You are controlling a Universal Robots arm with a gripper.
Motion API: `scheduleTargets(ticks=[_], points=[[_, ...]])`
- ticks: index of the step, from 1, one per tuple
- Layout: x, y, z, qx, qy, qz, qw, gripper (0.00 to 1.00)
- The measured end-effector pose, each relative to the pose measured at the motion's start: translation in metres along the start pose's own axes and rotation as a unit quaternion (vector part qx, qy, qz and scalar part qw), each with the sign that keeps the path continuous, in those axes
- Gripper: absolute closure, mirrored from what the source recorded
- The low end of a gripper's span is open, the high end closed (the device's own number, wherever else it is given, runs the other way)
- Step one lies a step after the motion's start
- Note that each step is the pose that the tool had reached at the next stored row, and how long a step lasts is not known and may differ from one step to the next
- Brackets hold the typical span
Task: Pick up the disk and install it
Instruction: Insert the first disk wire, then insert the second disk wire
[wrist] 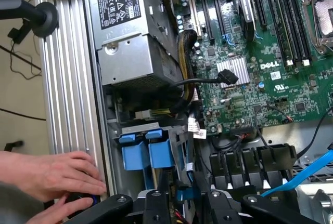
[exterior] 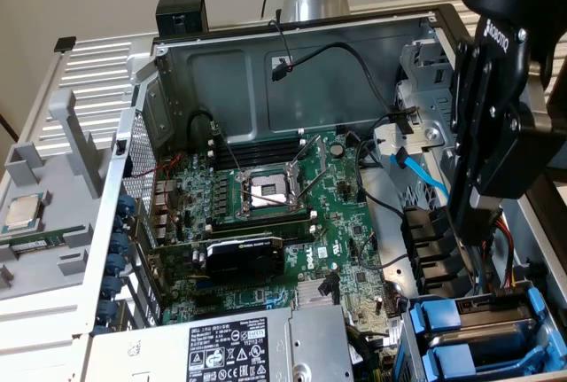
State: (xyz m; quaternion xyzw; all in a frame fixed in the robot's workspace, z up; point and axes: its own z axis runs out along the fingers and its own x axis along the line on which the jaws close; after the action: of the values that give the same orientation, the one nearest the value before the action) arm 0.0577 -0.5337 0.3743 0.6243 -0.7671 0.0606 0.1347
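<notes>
Two blue plastic carriers sit side by side in the drive cage at the case's front corner. The upper one shows grey metal between its blue rails and reads as the disk. In the wrist view the same blue carrier handles lie just ahead of the gripper. My black gripper hangs fingers-down over the black cable connectors beside that cage, a little above and clear of the carriers. Its two fingers stand partly apart, and the gripper holds nothing I can make out.
A person's hands rest on the case's outer edge near the cage. The grey power supply with its warning label borders the cage. A blue data cable lies beside the motherboard, and black leads cross the board. A processor chip lies on the side tray.
</notes>
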Motion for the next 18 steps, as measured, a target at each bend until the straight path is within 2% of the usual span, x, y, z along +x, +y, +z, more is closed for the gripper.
scheduleTargets(ticks=[5,17,18], points=[[-0.0006,-0.0001,0.002,-0.0019,0.0003,0.007,1.0,0.68],[-0.001,-0.0015,0.0021,-0.0034,0.001,0.007,1.0,0.68],[-0.0011,-0.0018,0.0021,-0.0036,0.001,0.007,1.0,0.7]])
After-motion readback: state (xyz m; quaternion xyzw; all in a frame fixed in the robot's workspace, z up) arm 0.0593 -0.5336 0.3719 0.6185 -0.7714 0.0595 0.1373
